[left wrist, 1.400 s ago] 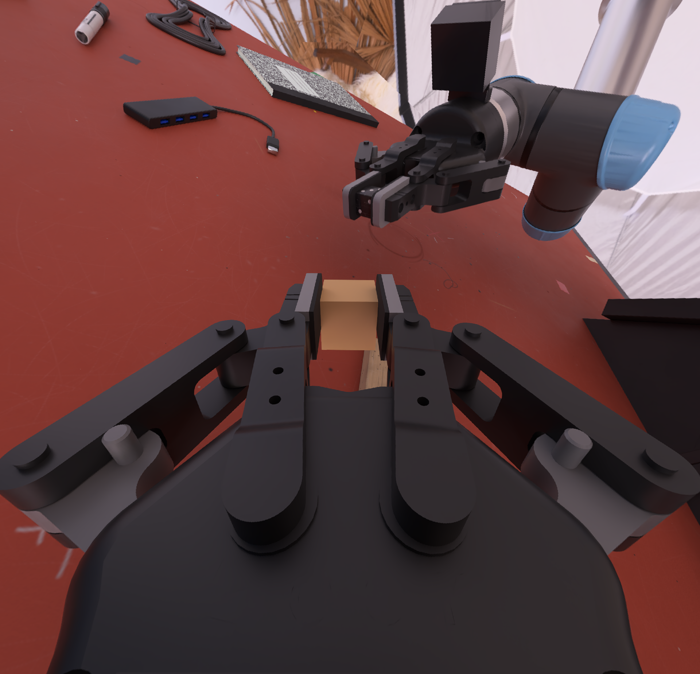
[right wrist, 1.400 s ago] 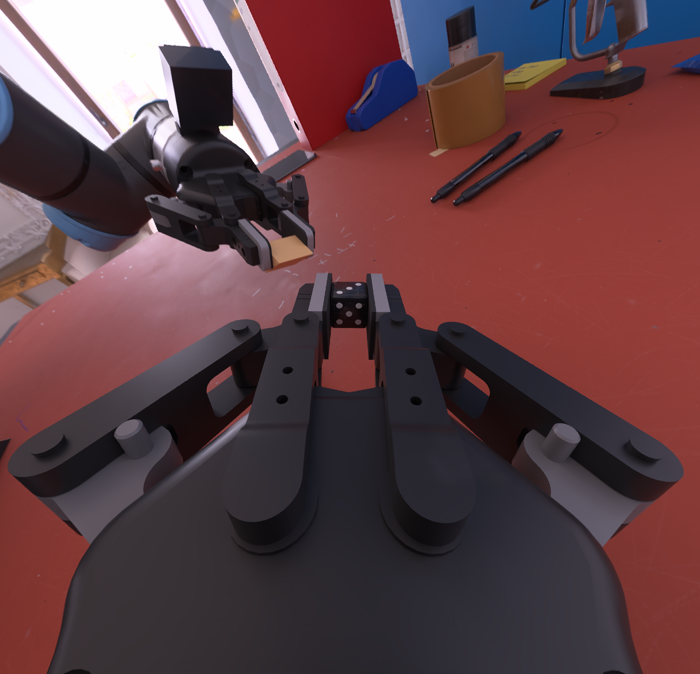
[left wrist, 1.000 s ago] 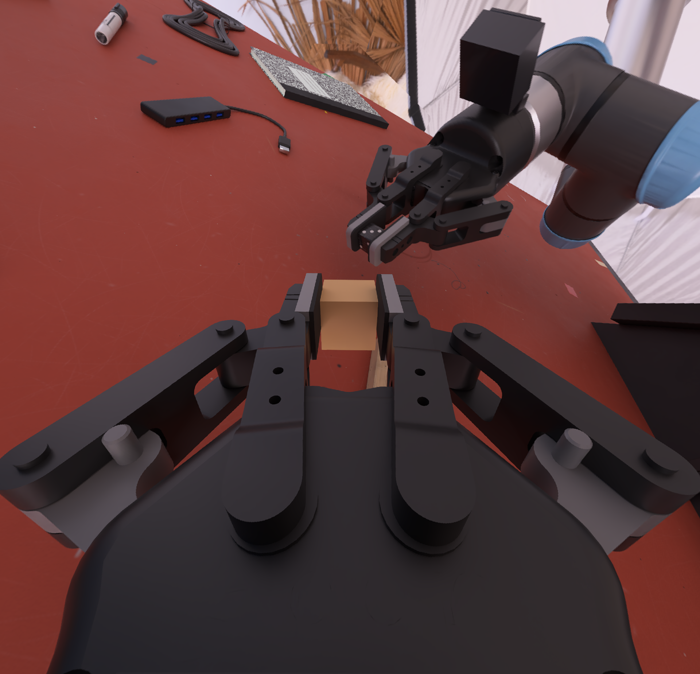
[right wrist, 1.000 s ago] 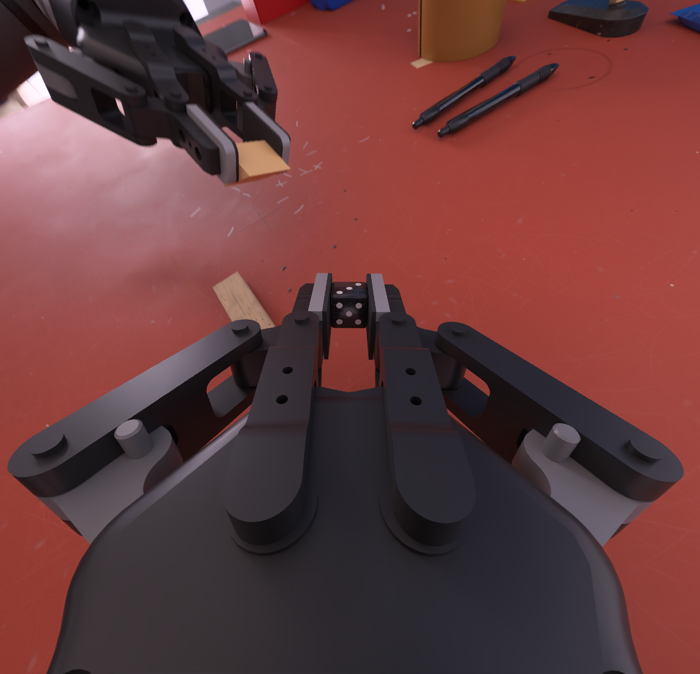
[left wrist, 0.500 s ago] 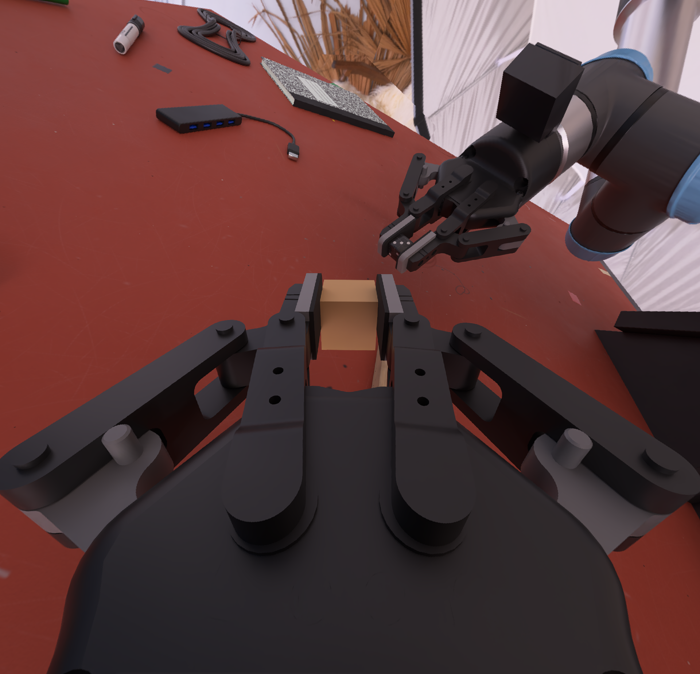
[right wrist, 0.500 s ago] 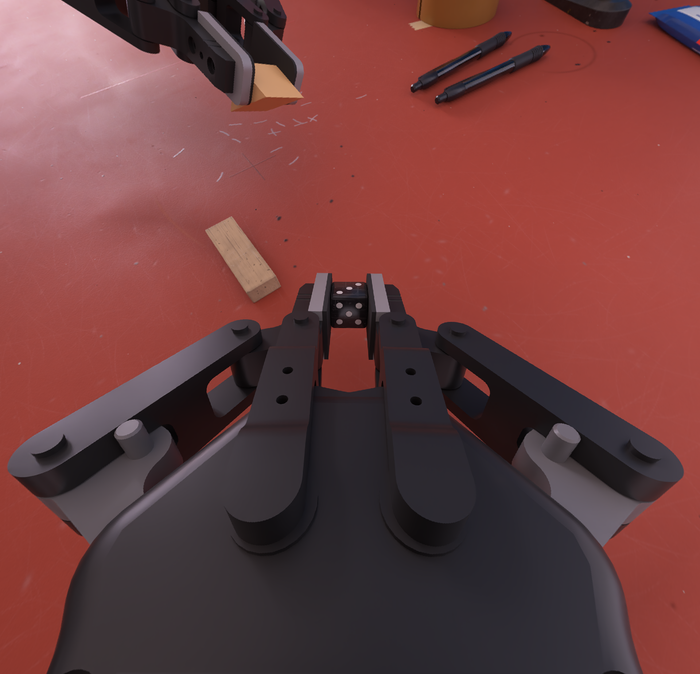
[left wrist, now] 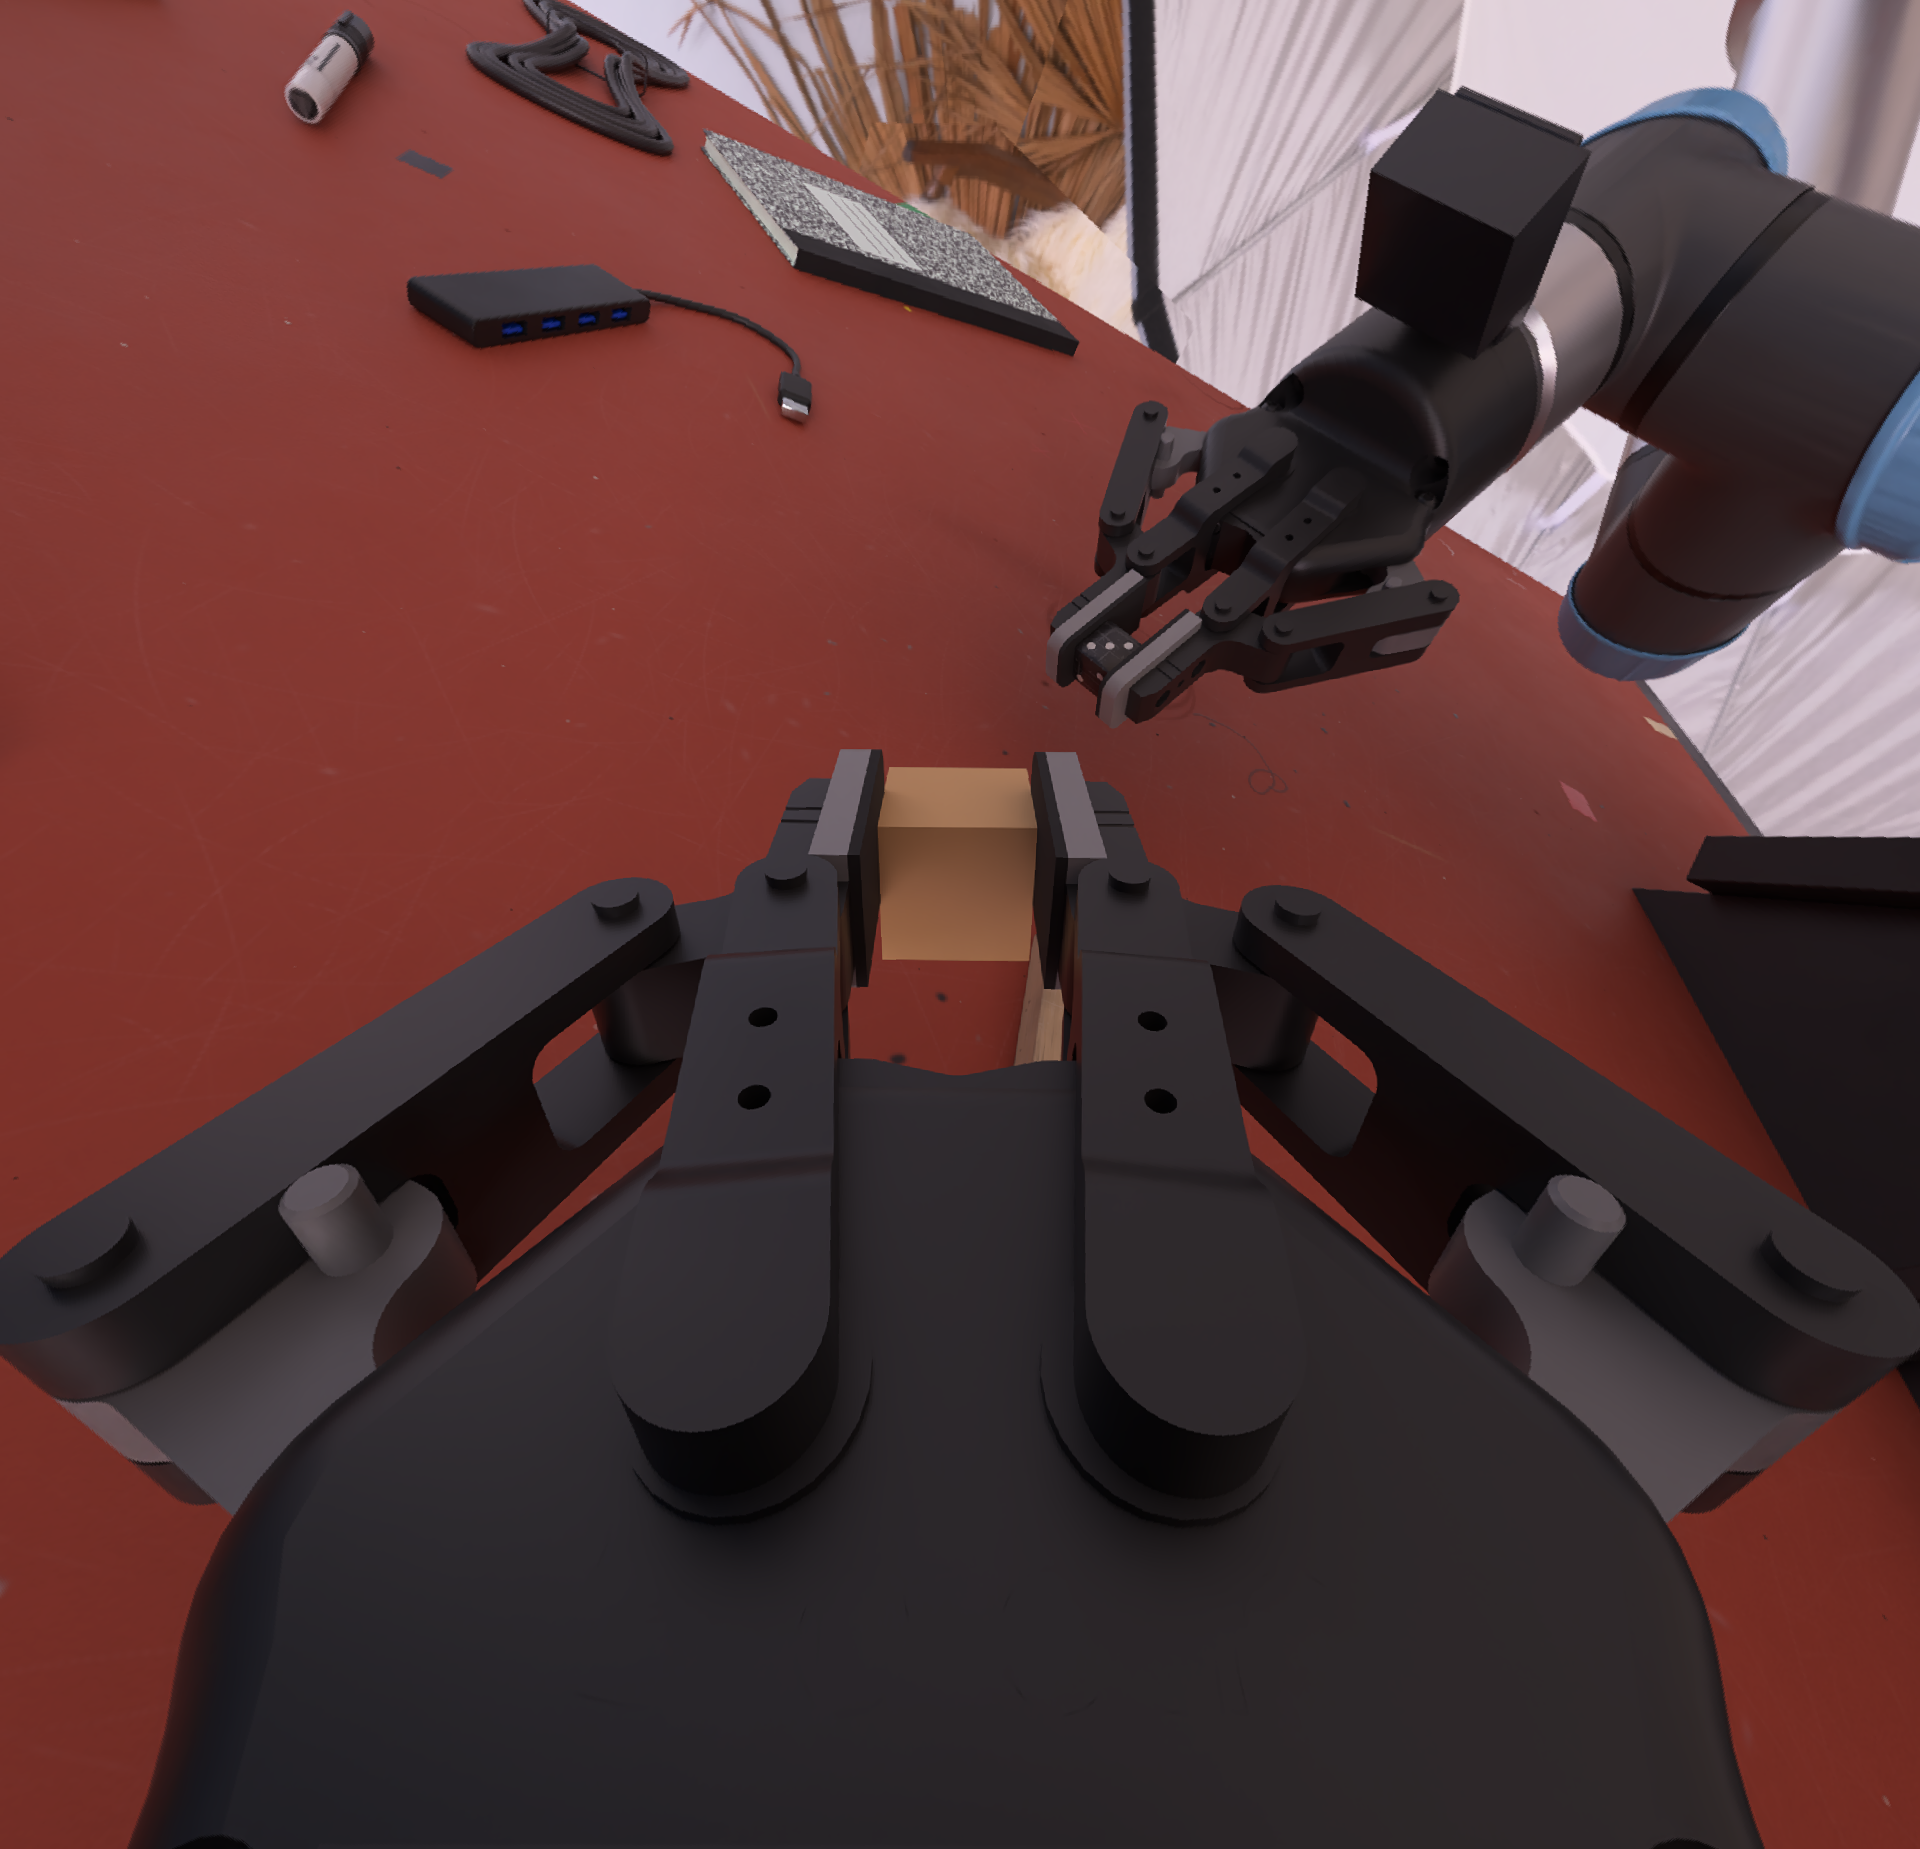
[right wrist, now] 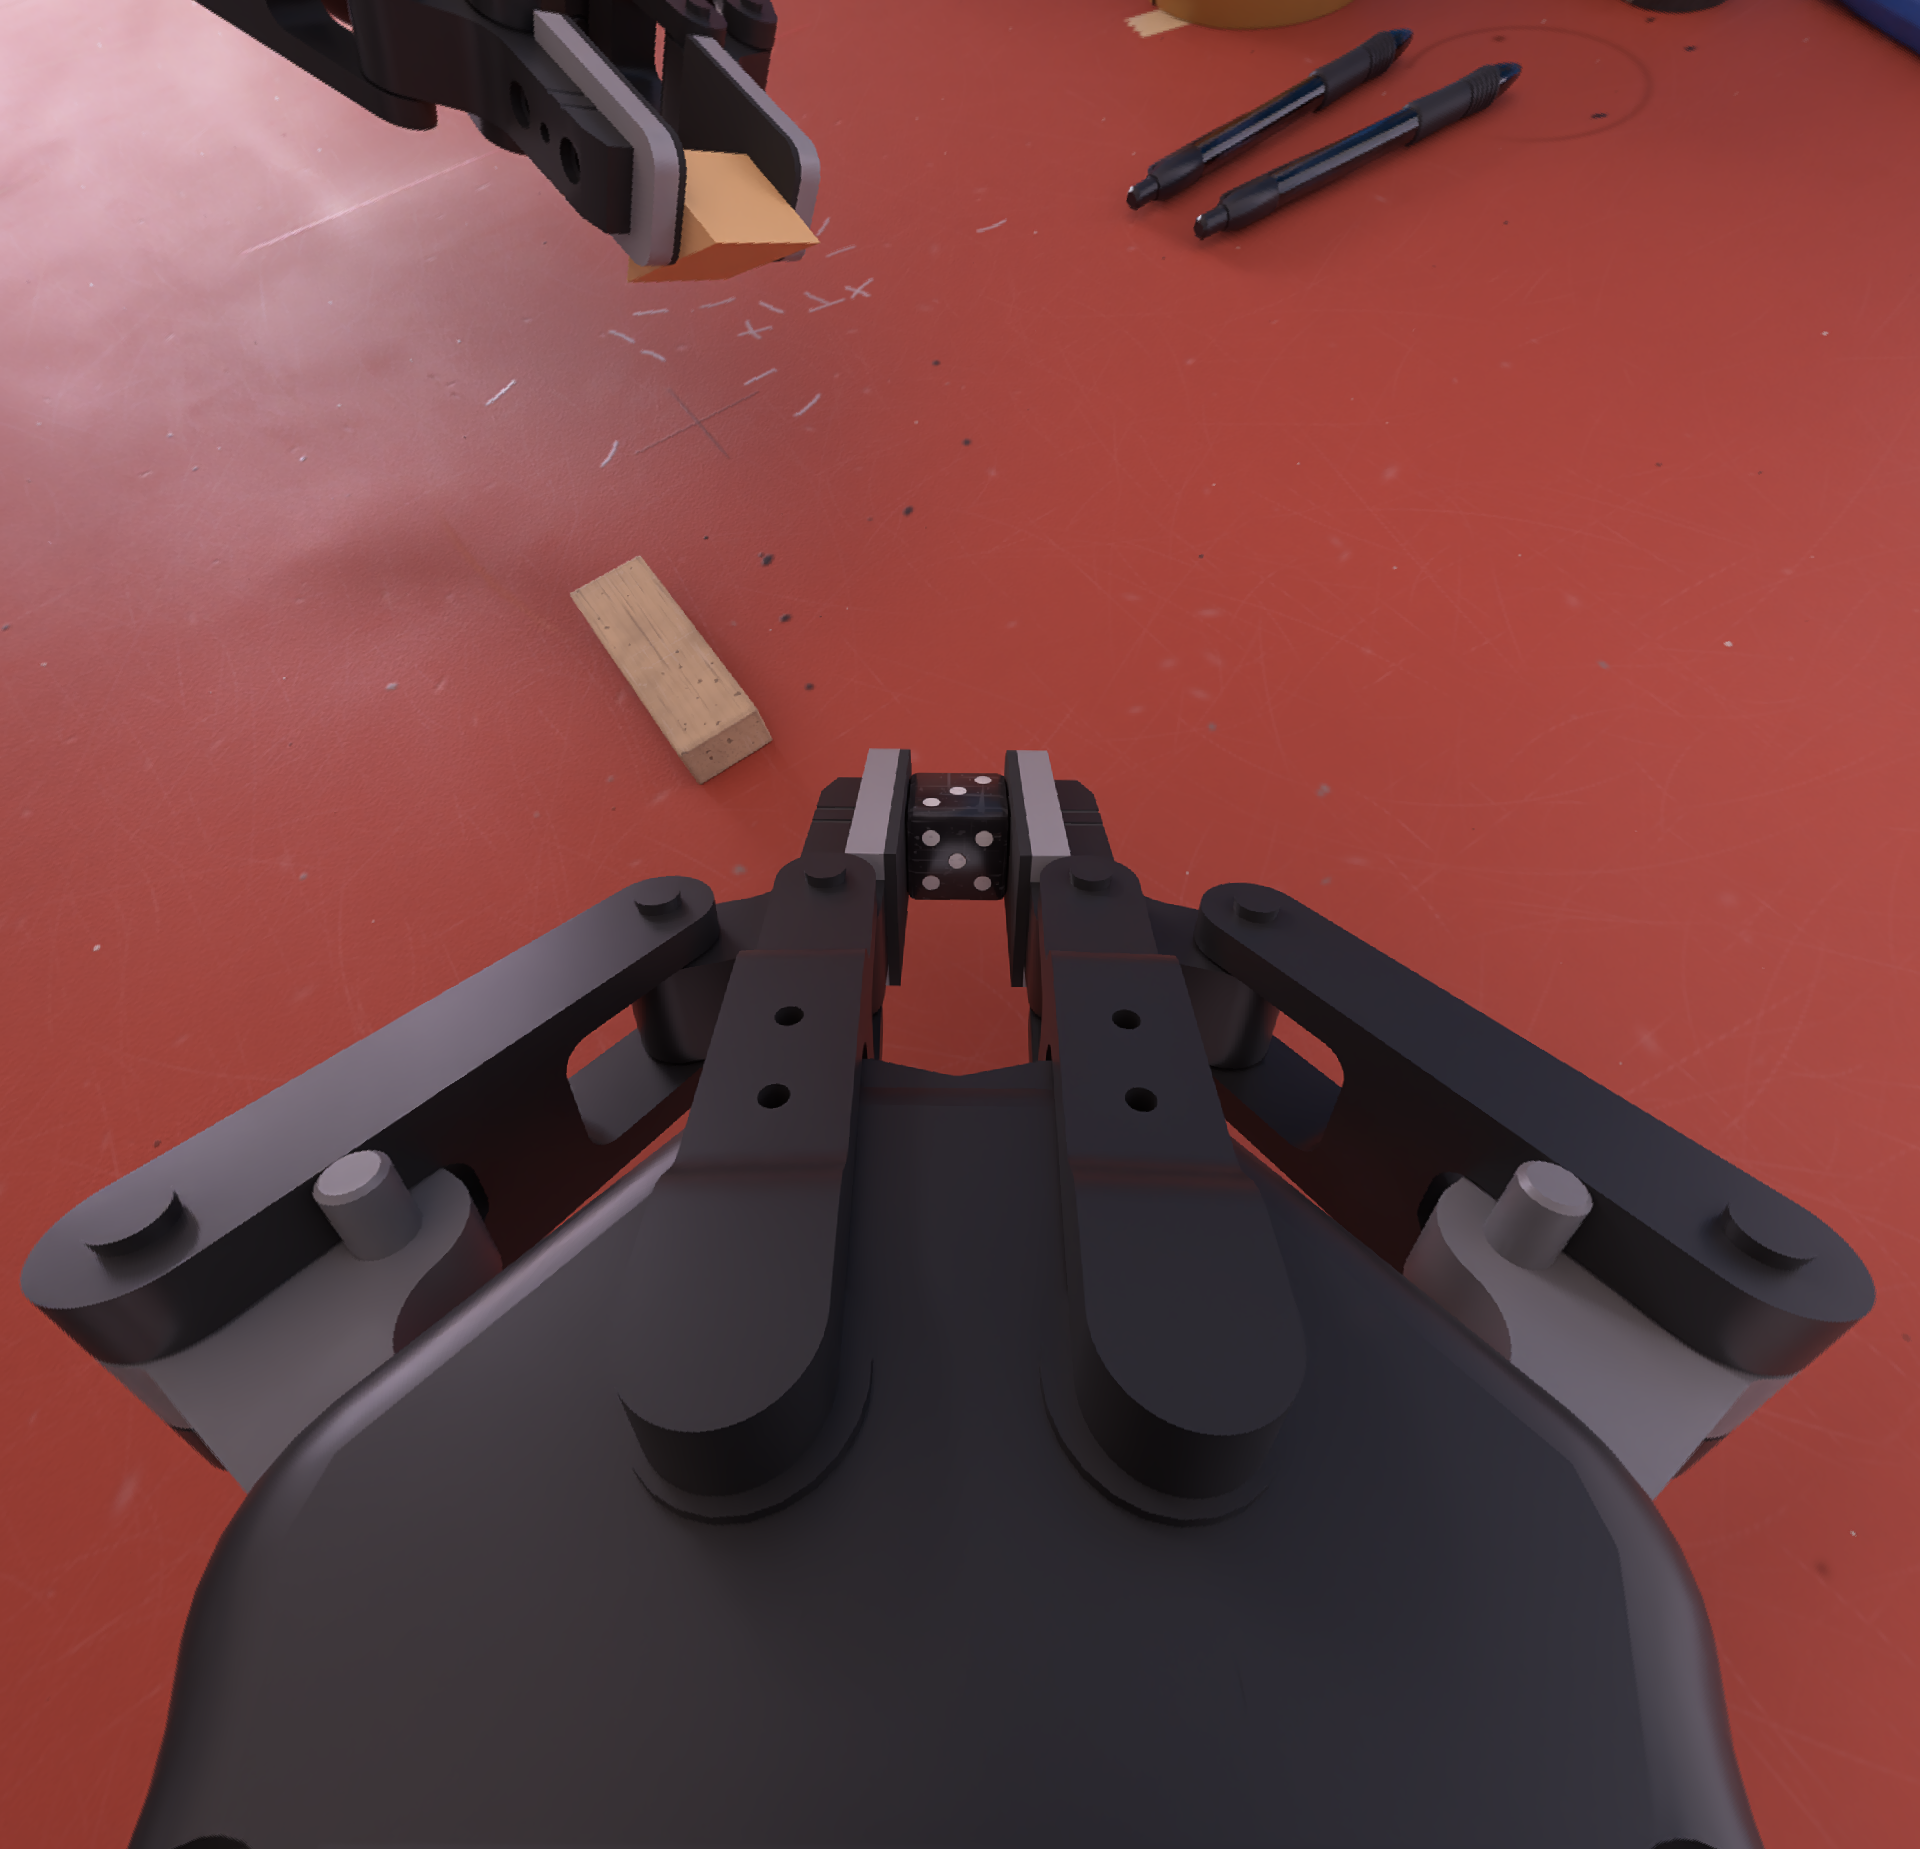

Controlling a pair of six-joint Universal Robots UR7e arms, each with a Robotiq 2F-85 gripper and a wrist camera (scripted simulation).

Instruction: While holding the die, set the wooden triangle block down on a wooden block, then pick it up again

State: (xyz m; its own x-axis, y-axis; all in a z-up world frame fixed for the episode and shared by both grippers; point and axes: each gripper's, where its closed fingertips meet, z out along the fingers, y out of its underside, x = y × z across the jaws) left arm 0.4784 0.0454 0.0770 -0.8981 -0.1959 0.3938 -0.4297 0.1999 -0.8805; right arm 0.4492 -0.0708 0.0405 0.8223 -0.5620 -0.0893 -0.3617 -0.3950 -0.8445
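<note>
Bright, even daylight; a pale sheen washes the red scratched tabletop (right wrist: 208, 137); sharp focus, wide-angle bending at edges.

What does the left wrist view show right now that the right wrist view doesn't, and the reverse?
Only the left wrist view shows the black USB hub with its cable, the speckled notebook and the small white cylinder.

Only the right wrist view shows the whole pale rectangular wooden block lying flat on the table, and two black pens.

Both show the left gripper shut on the tan wooden triangle block, and the right gripper shut on the black die with white pips.
</note>
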